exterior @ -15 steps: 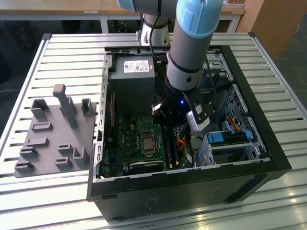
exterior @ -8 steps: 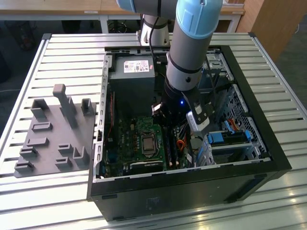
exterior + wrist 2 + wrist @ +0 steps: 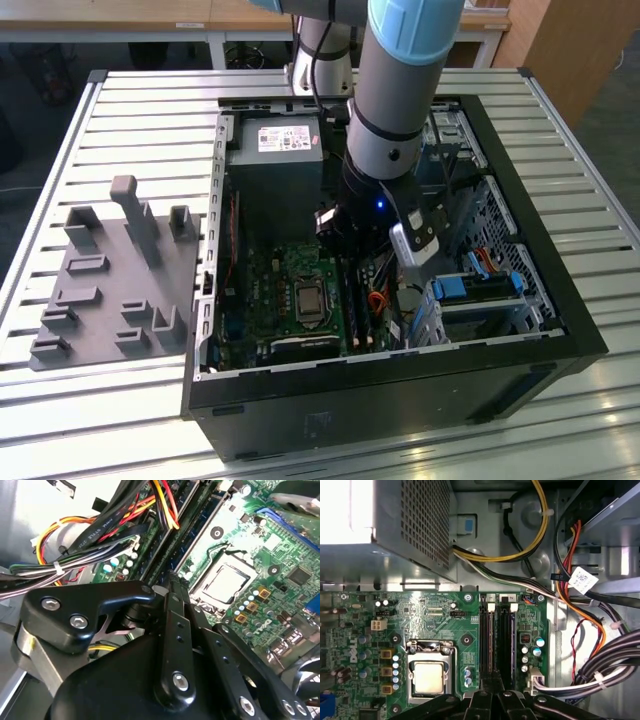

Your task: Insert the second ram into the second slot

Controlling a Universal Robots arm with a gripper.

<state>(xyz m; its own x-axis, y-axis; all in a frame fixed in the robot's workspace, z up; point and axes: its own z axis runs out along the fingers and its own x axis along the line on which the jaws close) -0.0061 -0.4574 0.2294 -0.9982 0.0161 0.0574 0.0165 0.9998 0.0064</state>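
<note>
Two slots (image 3: 507, 640) run side by side on the motherboard (image 3: 435, 615), just beside the CPU socket (image 3: 429, 675), each with a white latch at its far end. Both look dark along their length. The ram cannot be picked out for certain: whether a stick sits in either slot I cannot tell.

In both wrist views the gripper (image 3: 492, 687) (image 3: 170, 580) hangs low over the slots' near end. Its black fingers (image 3: 172, 615) are drawn together, tips meeting right above the slots; whether they touch the board is hidden.

Bundled black, yellow and red cables (image 3: 580, 630) curve past the slots on the side away from the socket. A grey power supply (image 3: 410, 525) sits beyond the board.

In the exterior view the arm (image 3: 400, 90) reaches straight down into the open case (image 3: 400, 385), which lies on a slatted table (image 3: 150, 110). Blue latches (image 3: 465, 288) show in the drive bay toward the exterior view's right. A grey holder (image 3: 110, 300) lies on the table at the exterior view's left, right beside the case.
</note>
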